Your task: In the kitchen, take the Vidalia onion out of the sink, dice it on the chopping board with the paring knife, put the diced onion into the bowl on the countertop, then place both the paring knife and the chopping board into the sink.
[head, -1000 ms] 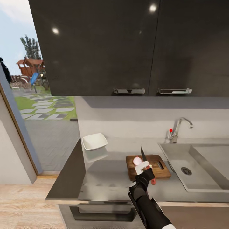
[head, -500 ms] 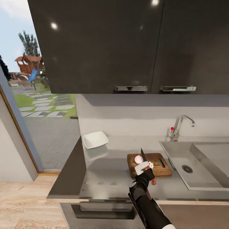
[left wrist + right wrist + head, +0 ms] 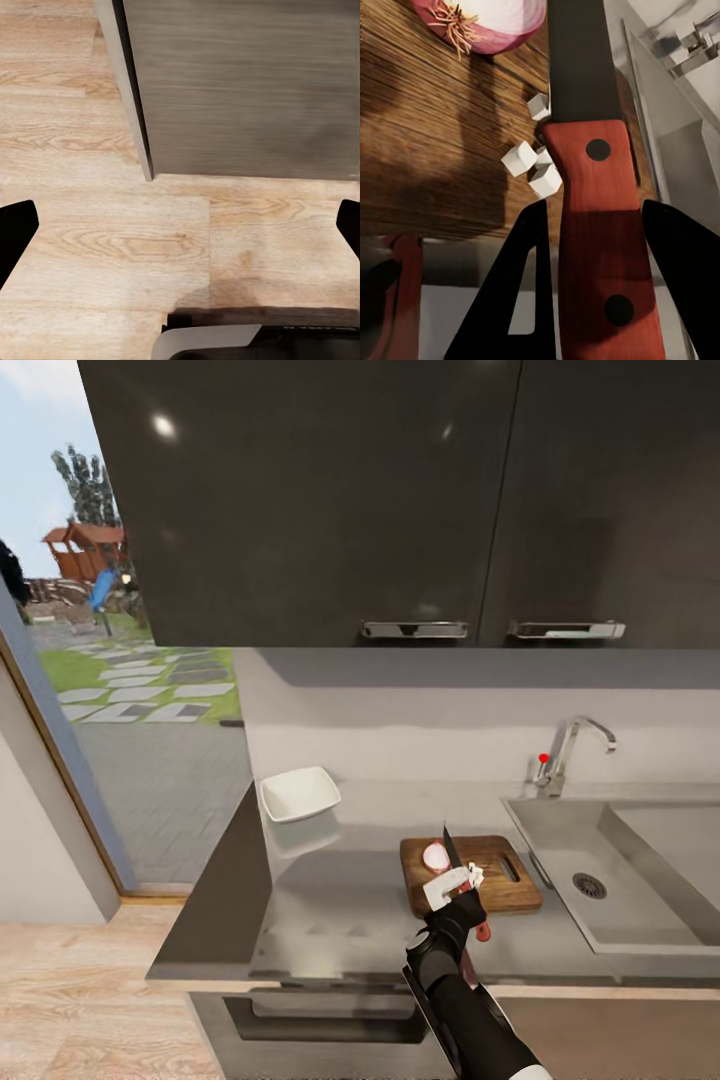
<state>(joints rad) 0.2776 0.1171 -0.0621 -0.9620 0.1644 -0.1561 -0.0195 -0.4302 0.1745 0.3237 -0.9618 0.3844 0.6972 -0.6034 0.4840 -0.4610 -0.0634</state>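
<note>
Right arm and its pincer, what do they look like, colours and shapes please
In the head view the right arm is glossy black and rounded, built of chunky segments, with a white patch at its lowest visible end. A white block sits at the wrist just behind the right pincer. In the right wrist view its fingers are flat, matte black and tapered, one with a triangular cut-out. No cables or markings show.

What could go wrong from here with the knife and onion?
1. The onion is a cut half and sits free on the board; the left gripper faces the floor, so the onion may shift under the blade.
2. A few dice lie beside the knife handle; a sweep could push them onto the countertop.
</note>
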